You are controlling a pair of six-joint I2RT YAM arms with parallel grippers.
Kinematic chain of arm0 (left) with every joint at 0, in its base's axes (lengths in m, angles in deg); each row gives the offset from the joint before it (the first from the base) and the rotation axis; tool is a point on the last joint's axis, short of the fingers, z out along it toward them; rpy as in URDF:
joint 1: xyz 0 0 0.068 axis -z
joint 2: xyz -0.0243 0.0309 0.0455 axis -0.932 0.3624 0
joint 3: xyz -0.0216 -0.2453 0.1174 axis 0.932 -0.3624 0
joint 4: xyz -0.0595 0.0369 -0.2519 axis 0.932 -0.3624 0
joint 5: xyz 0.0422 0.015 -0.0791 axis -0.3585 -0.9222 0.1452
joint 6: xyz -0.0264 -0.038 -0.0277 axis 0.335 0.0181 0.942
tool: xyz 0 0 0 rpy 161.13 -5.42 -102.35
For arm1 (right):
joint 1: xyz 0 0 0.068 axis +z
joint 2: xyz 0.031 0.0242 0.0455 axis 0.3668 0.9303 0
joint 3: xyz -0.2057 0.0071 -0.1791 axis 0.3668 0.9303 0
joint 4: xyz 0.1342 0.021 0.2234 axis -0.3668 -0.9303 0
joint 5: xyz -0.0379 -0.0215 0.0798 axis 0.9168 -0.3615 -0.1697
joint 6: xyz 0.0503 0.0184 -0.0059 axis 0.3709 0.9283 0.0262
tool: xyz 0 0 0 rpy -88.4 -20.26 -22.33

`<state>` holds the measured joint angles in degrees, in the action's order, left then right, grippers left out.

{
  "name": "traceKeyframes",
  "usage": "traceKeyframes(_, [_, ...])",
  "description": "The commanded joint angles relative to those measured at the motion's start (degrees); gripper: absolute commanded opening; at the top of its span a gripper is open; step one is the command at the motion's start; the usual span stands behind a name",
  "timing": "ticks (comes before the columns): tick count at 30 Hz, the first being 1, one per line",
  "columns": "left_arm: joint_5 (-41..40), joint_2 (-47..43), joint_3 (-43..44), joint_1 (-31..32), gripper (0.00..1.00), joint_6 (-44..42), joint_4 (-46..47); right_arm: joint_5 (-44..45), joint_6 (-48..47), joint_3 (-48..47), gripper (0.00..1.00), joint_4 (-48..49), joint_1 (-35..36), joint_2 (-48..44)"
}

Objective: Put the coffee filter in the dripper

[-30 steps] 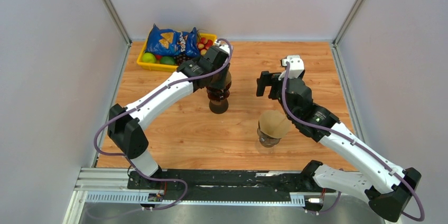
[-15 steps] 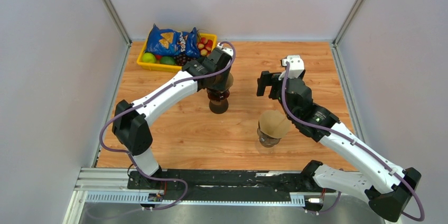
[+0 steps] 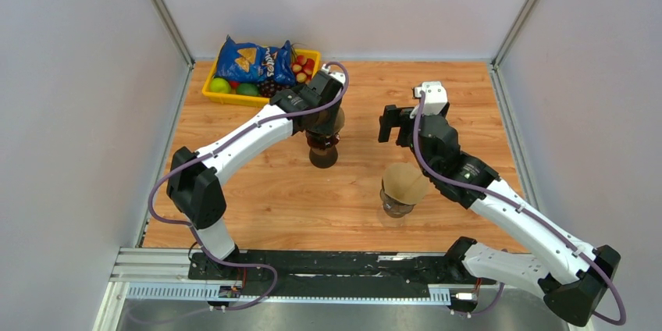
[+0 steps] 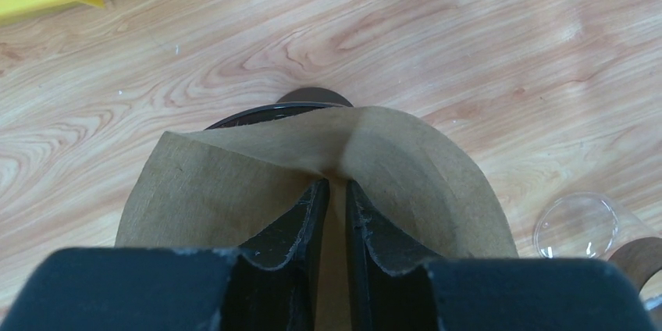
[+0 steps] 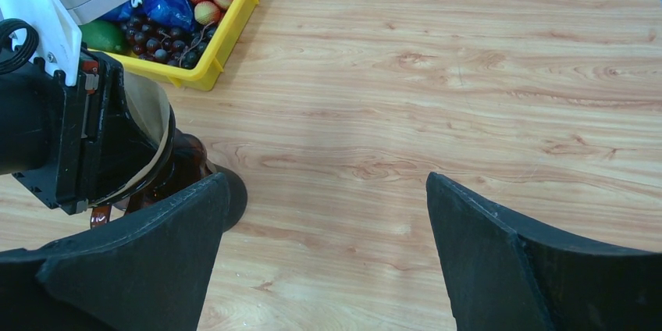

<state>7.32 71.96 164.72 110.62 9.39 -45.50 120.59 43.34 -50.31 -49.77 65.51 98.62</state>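
My left gripper (image 3: 319,111) is slightly open inside a brown paper coffee filter (image 4: 421,167), not pinching it. The filter sits in the dark brown dripper (image 3: 322,151), whose dark rim (image 4: 269,112) shows just behind the filter. From the right wrist view, the filter (image 5: 152,112) sits inside the dripper's (image 5: 191,167) mouth. My right gripper (image 3: 389,124) is open and empty, hovering above the table to the right of the dripper (image 5: 324,183).
A clear glass holder with a stack of brown filters (image 3: 403,183) stands near the front right, under the right arm; its glass (image 4: 585,226) shows in the left wrist view. A yellow tray (image 3: 209,95) with fruit and a blue chip bag (image 3: 251,60) sits at the back left.
The left arm's elbow has shifted slightly right and the gripper has settled a little closer over the dripper, its fingers loose inside the filter. The right arm has barely moved.
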Motion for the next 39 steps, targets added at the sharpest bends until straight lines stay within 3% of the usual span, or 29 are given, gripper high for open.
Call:
traceKeyframes(1, [1.9,0.1,-0.4,0.1,0.24,-1.2,1.1,1.2,-0.8,0.0,1.0,1.9,-0.4,-0.3])
traceKeyframes(22, [5.3,1.1,-5.6,-0.8,0.17,2.2,2.1,1.6,-0.8,0.0,1.0,1.9,-0.8,0.2])
traceKeyframes(39, [5.1,0.8,0.0,-0.8,0.17,1.7,1.2,1.7,-0.9,0.0,1.0,1.9,-0.9,0.3])
